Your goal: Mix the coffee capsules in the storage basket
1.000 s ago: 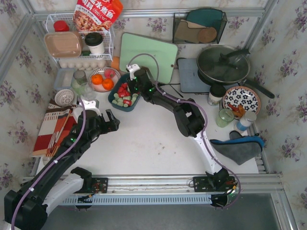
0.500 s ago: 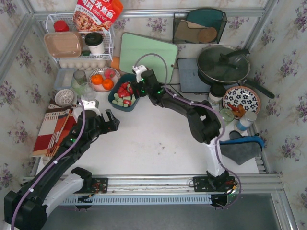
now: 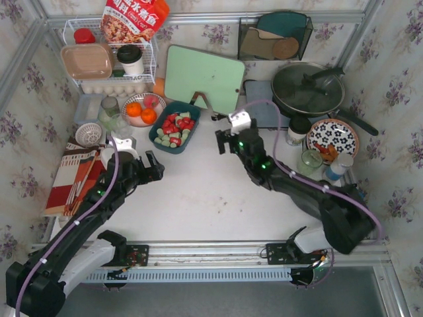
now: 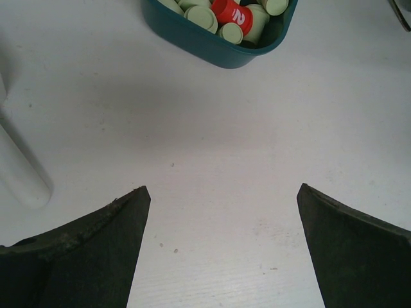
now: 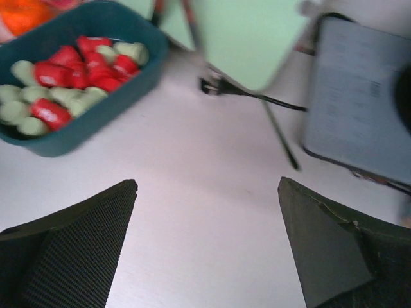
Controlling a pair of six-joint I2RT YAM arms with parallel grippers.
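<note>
While right jaws gape, storage basket (image 5: pixel 70 136) lies apart, ahead-left.

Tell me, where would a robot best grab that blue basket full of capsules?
Probably its near wall. The storage basket is open-topped with a thin upright rim, so coming straight down, one jaw inside and one outside, suits it. The coffee capsules crowd the middle, leaving little room.

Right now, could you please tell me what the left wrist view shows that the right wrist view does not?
Only the left wrist view: a white rounded object at its left edge. Only the right wrist view: the green cutting board, a black cable, a grey slab and an orange. Both: the storage basket of red and pale green coffee capsules, the white table, and the left gripper or right gripper, open.
</note>
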